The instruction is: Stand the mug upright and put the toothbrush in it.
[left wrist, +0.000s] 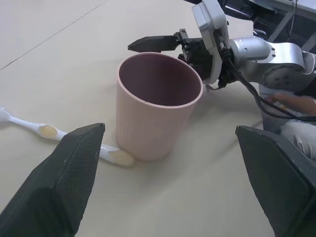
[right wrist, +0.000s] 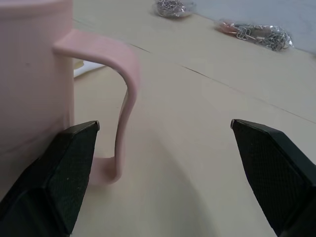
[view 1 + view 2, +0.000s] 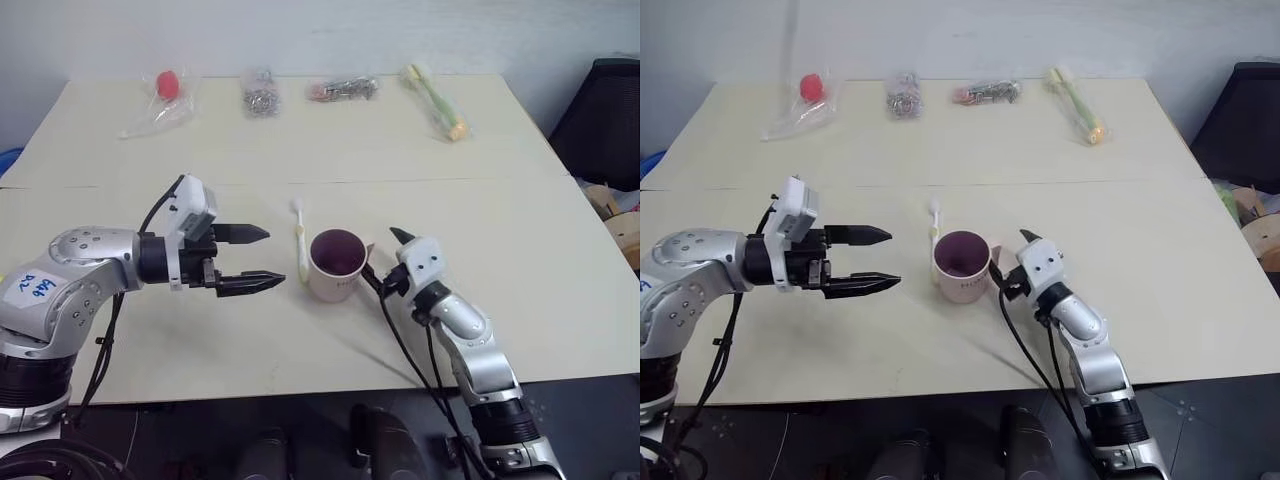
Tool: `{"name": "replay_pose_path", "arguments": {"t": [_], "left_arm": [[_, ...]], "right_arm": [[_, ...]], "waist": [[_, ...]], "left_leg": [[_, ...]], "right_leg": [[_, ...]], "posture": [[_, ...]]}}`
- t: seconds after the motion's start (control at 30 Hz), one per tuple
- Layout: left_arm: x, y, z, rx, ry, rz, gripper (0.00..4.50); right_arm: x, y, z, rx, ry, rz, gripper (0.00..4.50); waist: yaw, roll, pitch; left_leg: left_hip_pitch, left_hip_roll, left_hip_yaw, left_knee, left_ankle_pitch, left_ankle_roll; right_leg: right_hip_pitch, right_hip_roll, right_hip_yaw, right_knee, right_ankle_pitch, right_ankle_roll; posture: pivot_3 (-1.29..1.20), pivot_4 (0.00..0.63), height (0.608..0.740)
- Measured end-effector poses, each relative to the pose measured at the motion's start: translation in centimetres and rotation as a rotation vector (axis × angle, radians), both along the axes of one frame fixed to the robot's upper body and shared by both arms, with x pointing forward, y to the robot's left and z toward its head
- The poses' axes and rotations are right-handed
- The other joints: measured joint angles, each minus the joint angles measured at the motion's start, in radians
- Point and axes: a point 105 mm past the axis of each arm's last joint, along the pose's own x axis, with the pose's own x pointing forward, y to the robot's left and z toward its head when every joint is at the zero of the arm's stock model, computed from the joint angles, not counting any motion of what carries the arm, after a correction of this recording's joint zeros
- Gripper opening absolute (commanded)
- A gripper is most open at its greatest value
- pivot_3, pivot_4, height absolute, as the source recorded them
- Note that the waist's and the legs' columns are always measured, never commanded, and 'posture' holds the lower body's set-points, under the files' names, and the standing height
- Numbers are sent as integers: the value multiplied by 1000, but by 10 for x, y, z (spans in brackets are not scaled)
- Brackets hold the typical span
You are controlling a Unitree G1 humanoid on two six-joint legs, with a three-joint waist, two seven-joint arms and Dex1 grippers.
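The mug (image 3: 337, 265) is standing mid-table (image 3: 520, 300), the toothbrush (image 3: 300, 240) lying just left of it; four bags (image 3: 260, 92) are lining the far edge.

Pale pink mug (image 3: 336, 265), upright on the table, open mouth up, dark maroon inside, small dark lettering on the near wall, small handle turned toward the right. Slim toothbrush (image 3: 300, 243), lying flat on the table along the mug's left side, white head and neck pointing away, pale yellow handle end close against the mug's base.
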Motion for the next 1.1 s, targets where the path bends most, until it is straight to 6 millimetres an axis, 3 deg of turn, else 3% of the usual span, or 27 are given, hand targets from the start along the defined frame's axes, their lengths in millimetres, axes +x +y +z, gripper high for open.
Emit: {"name": "replay_pose_path", "arguments": {"t": [0.27, 0.47, 0.6, 0.7, 0.9, 1.0, 1.1], "left_arm": [[2, 0, 1, -20, -2, 11, 4500], [29, 11, 16, -113, -2, 165, 4500], [60, 12, 16, -91, 59, 341, 4500], [87, -3, 10, -95, 204, 475, 4500], [114, -48, -19, -29, 391, 599, 4500], [123, -61, -36, 36, 451, 639, 4500], [129, -72, -45, 97, 480, 643, 4500]], "right_arm": [[-18, -29, 5, -47, 53, -15, 4461], [-55, -43, 14, -89, 163, 114, 4461], [-76, -54, 50, -82, 210, 254, 4461], [-92, -59, 94, -91, 195, 374, 4461], [-109, -45, 147, -117, 111, 545, 4461], [-104, -42, 160, -104, 72, 549, 4461], [-99, -37, 159, -122, 74, 544, 4461]], "waist": [[7, 0, 0], [27, 0, 0], [45, 0, 0], [58, -1, 0], [56, -2, 0], [54, -3, 0], [54, -3, 0]], "left_leg": [[0, 0, 0, 0, 0, 0], [0, -1, 0, 1, 0, 1], [1, -3, 0, 3, 0, 4], [2, -3, -2, 4, 0, 6], [2, -4, -1, 3, -1, 7], [1, -4, 1, 2, 0, 7], [1, -4, 3, 3, 0, 6]], "right_leg": [[0, 0, 0, 0, 0, 0], [1, 0, 0, 1, 0, 0], [3, -1, 0, -1, 2, 3], [8, -2, -2, -3, 2, 4], [11, -3, -6, -6, 3, 5], [10, -3, -7, -6, 3, 5], [10, -3, -8, -7, 3, 5]], "posture": [[0, 150, 740], [0, 150, 740], [0, 150, 740], [0, 150, 740], [0, 150, 740], [0, 150, 740], [0, 150, 740]]}}
